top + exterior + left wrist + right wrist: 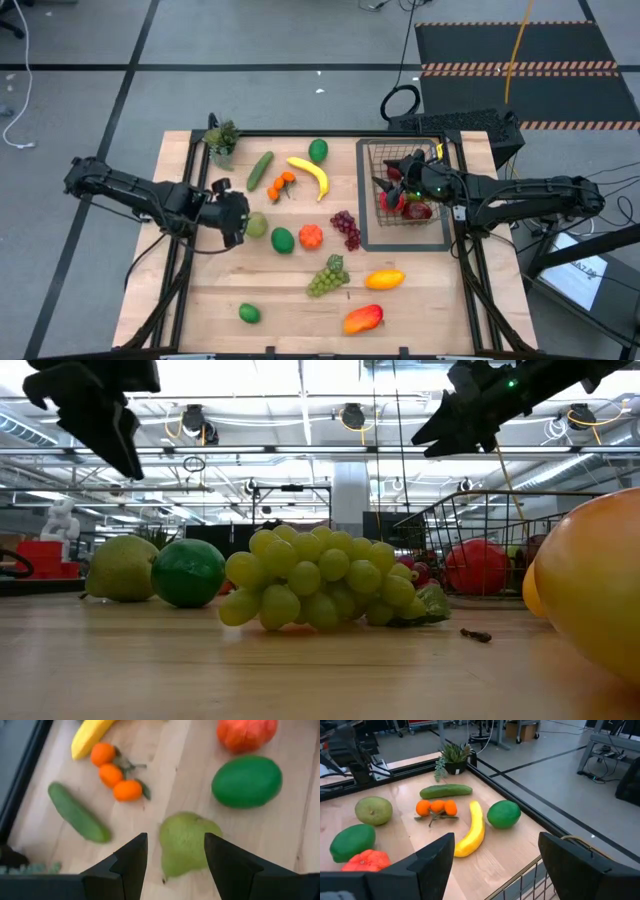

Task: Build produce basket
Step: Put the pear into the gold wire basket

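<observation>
Right now my left gripper (pixel 175 865) is moving well above the pear (pixel 186 842), fingers (pixel 131 862) part open and empty, not yet on either side of it, though it shows between them in the wrist view. I judge the pear light and hollow, a hard smooth toy, so it should neither squash nor weigh much, but its rounded flanks could squirt out of a shallow pinch; I would close across the widest part of the belly, low down, not on the narrow neck. Beside it lies the green mango (pixel 247 781), then a red-orange fruit (pixel 246 733), both just as round and probably as slick. Farther off sit the three small oranges (pixel 115 774) on a leafy stem, which looks like the easiest handle, the cucumber (pixel 78 812), and the banana (pixel 91 736); the long ones I would take mid-length across the short axis. My right gripper (pixel 404 183) hovers over the basket (pixel 366 190) at the table's right, fingers apart and holding nothing. At least one red fruit, likely an apple (pixel 476 567), already lies in the basket, while green grapes (pixel 320 580) and most other pieces remain out on the wood. The grapes look lumpy and possibly softer, so a grip around the middle of the bunch seems safest
</observation>
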